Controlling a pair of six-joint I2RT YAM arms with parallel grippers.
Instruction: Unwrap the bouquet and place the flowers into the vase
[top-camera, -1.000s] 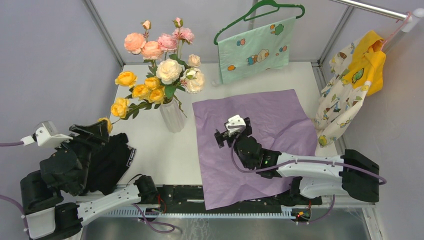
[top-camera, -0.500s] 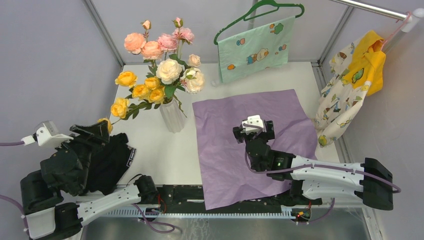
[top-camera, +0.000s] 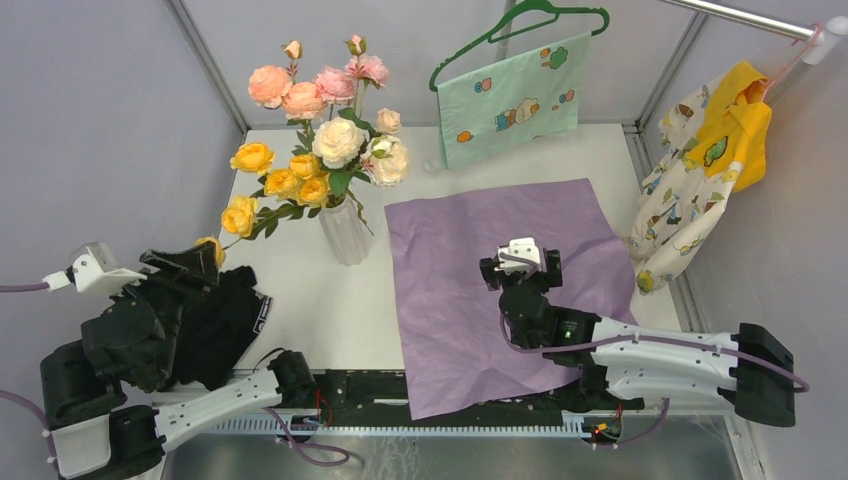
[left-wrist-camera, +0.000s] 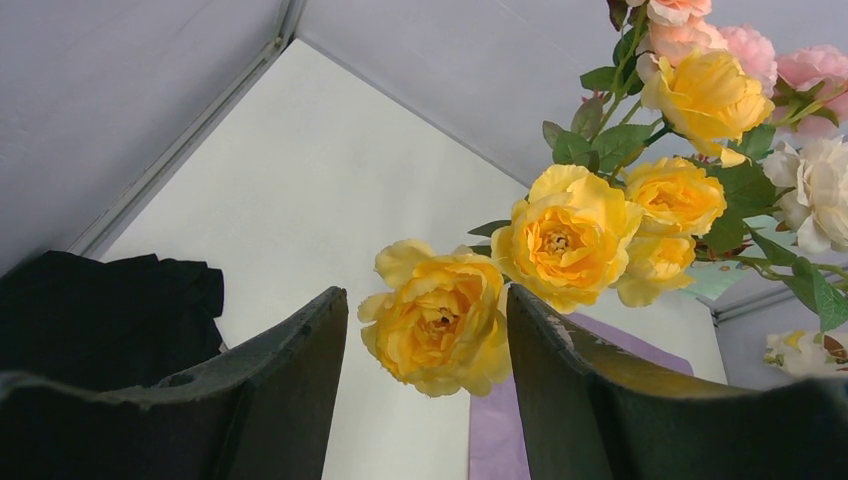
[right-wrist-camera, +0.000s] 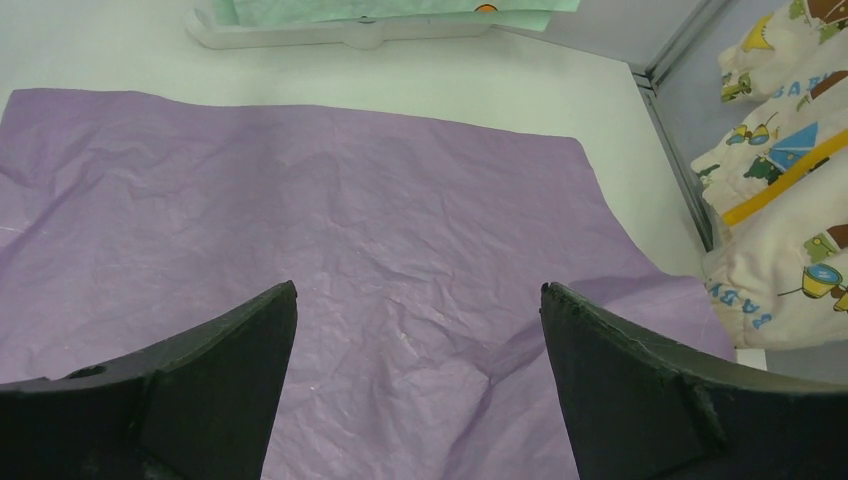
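The vase (top-camera: 345, 232), white, ribbed and slim, stands upright at the back left of the white surface (top-camera: 330, 300); the flowers (top-camera: 320, 150) are in it, soft fabric roses in pink, peach, yellow and cream on green leafy stems, fanning out above the rim, with one yellow spray drooping low to the left; the paper (top-camera: 450, 260), a purple sheet with fine crinkles and a few long creases, lies unfolded and nearly flat to the right of the vase, its near edge hanging over the front of the surface.

The left end effector (left-wrist-camera: 428, 300) is released; its dark, blunt fingers stand apart with a full yellow rose (left-wrist-camera: 437, 322) of the drooping spray between the tips, petals uncrushed; whether the fingers touch it, I cannot tell.

The right end effector (right-wrist-camera: 420, 290) is spread wide and grasps nothing; it hangs over the middle of the paper.

A mint printed cloth (top-camera: 510, 100) hangs on a green hanger at the back; a crumpled black cloth (top-camera: 225, 325) lies under the left arm.
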